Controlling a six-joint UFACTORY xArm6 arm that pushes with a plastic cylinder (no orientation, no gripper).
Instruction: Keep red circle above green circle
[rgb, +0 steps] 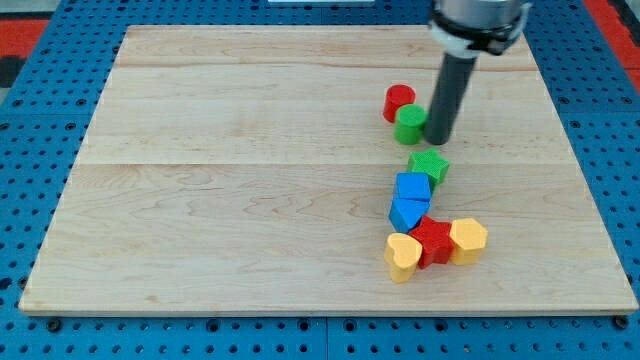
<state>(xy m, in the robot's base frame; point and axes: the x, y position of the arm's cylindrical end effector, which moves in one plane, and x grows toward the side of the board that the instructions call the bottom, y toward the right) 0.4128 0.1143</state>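
Nearest the camera, at the view's bottom, sits the yellow heart, touching a red star with a yellow hexagon on its other side. Stacked just above them in the view, two blue blocks: a blue triangle and a blue cube, then a green star topping the column.

Now the action. The red circle sits toward the view's top, with the green circle touching it just below and slightly right. So red is above green, as the task wants. My tip is planted right beside the green circle on the view's right, touching or very nearly so; I judge it's placed there to nudge or hold green from that side. No hand to report here, just a bare rod, holding nothing.

Room to move? Plenty. The board lies open across the view's left. The view's right edge is closer, and the green star sits near below the tip, so a downward sweep risks disturbing that column.
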